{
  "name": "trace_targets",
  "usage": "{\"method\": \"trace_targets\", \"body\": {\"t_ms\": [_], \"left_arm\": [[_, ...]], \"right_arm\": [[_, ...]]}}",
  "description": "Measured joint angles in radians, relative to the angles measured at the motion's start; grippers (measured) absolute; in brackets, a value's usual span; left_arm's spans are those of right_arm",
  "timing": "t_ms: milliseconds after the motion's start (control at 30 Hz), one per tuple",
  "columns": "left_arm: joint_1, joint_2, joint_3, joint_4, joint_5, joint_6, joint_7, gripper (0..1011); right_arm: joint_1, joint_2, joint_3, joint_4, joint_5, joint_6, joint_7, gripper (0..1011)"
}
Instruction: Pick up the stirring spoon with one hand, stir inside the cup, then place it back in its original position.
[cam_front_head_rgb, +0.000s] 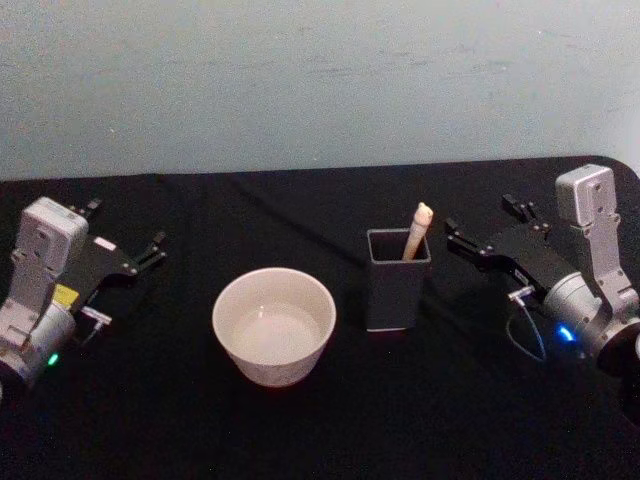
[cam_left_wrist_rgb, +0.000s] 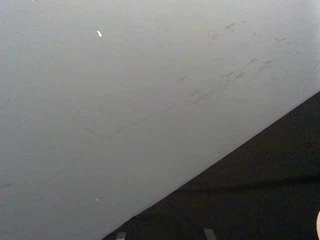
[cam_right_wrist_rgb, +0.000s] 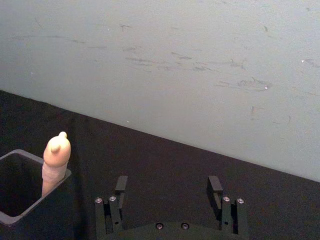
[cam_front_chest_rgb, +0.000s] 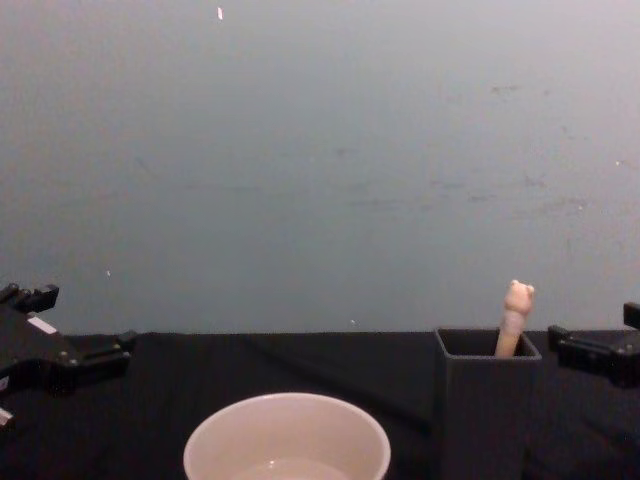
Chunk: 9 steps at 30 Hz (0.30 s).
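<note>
The stirring spoon (cam_front_head_rgb: 417, 231) is seen standing handle-up in the dark holder (cam_front_head_rgb: 397, 280), right of the cup (cam_front_head_rgb: 274, 325). Nothing is yet grasped. The right gripper (cam_front_head_rgb: 486, 232), spread wide just right of the holder, must be closed on the handle; the left gripper (cam_front_head_rgb: 127, 240), also spread, is parked far left.

Two grey arms with black hands: left hand (cam_front_head_rgb: 128, 250) lit green, right hand (cam_front_head_rgb: 487, 228) blue, cable looped.
</note>
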<state>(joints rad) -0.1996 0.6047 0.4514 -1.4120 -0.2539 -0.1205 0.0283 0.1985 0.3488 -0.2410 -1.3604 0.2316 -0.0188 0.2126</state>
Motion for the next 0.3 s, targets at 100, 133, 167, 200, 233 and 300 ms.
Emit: {"method": "trace_targets", "body": {"t_ms": [100,133,167,200,233,300], "left_arm": [[0.000,0.000,0.000,0.000,0.000,0.000,0.000,1001],[0.000,0.000,0.000,0.000,0.000,0.000,0.000,1001],[0.000,0.000,0.000,0.000,0.000,0.000,0.000,1001],[0.000,0.000,0.000,0.000,0.000,0.000,0.000,1001],[0.000,0.000,0.000,0.000,0.000,0.000,0.000,1001],[0.000,0.000,0.000,0.000,0.000,0.000,0.000,1001]], "right_arm": [[0.000,0.000,0.000,0.000,0.000,0.000,0.000,1002],[0.000,0.000,0.000,0.000,0.000,0.000,0.000,1002],[0.000,0.000,0.000,0.000,0.000,0.000,0.000,1002],[0.000,0.000,0.000,0.000,0.000,0.000,0.000,1002],[0.000,0.000,0.000,0.000,0.000,0.000,0.000,1002],[0.000,0.000,0.000,0.000,0.000,0.000,0.000,1002]]}}
